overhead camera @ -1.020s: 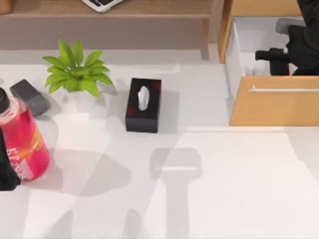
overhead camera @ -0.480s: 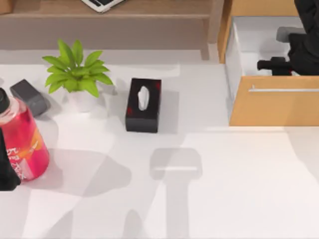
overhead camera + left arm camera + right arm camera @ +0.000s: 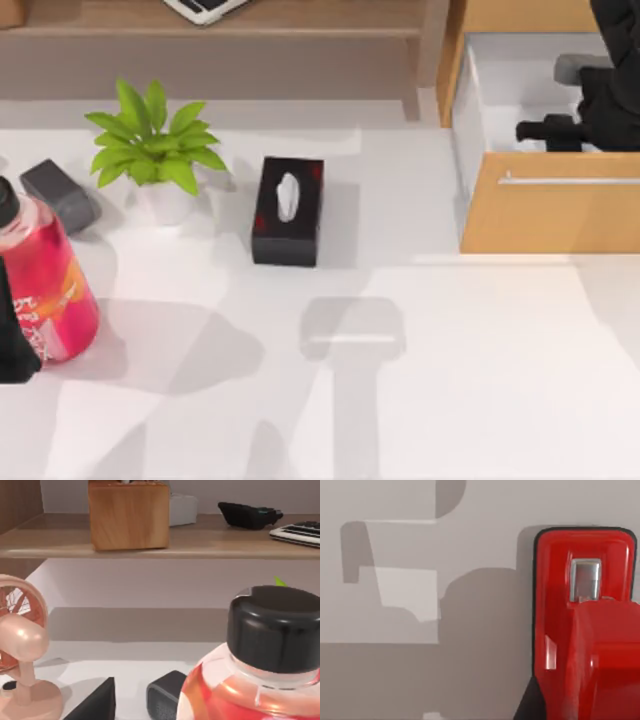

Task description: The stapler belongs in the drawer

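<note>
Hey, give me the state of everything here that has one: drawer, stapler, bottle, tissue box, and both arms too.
Drawer: pulled open.
Red stapler: inside the drawer.
Pink bottle: upright, black cap on.
Tissue box: lying flat, tissue sticking out.
Right pincer: over the open drawer.
Left pincer: parked beside the bottle.

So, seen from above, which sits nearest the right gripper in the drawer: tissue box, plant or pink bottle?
1. Tissue box, mid-table, nearest the right gripper in the drawer.
2. Plant, further left.
3. Pink bottle, at the left edge, by the left gripper.
</note>
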You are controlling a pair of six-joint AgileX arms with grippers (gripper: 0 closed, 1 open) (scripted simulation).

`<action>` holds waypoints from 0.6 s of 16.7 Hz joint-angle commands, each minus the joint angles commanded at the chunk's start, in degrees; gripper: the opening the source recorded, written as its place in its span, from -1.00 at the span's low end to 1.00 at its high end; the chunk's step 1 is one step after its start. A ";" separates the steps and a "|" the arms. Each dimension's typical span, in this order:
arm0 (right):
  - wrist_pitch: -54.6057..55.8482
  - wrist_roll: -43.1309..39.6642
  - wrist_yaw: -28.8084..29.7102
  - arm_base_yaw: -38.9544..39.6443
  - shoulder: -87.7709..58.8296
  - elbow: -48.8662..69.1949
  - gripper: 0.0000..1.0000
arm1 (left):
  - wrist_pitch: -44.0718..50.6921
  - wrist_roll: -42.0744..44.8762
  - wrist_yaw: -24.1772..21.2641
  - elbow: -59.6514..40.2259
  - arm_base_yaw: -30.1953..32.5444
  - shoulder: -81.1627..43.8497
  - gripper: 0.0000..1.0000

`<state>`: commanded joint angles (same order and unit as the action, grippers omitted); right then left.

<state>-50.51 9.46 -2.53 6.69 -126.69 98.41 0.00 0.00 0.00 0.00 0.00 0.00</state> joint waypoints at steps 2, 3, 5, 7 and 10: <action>0.00 0.00 0.00 0.00 0.00 0.00 0.36 | 0.00 0.00 0.00 0.00 0.00 0.00 1.00; 0.00 0.00 0.00 0.00 0.00 0.00 0.51 | 0.00 0.00 0.00 0.00 0.00 0.00 1.00; 0.00 0.00 0.00 0.00 0.00 0.00 0.81 | 0.00 0.00 0.00 0.00 0.00 0.00 1.00; 0.00 0.00 0.00 0.00 0.00 0.00 1.00 | 0.00 0.00 0.00 0.00 0.00 0.00 1.00; 0.00 0.00 0.00 0.00 0.00 0.00 1.00 | 0.00 0.00 0.00 0.00 0.00 0.00 1.00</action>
<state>-50.51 9.46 -2.53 6.69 -126.69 98.41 0.00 0.00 0.00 0.00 0.00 0.00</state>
